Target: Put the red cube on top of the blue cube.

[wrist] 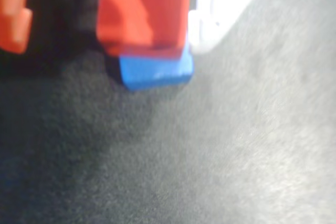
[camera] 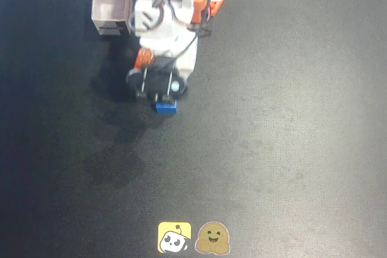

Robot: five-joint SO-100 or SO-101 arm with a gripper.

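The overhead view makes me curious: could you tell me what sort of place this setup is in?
Probably a hobbyist or lab tabletop for robot practice: a dark matte mat, a small orange-and-white robot arm over a small solid blue cube, a white open box, and two cartoon stickers at the near edge.

My arm [camera: 164,25] is showing white shells with orange joints and black motor blocks; thin white and black cables are looping along it; my fingers [wrist: 13,11] are looking orange and white, blurred, in the wrist view.
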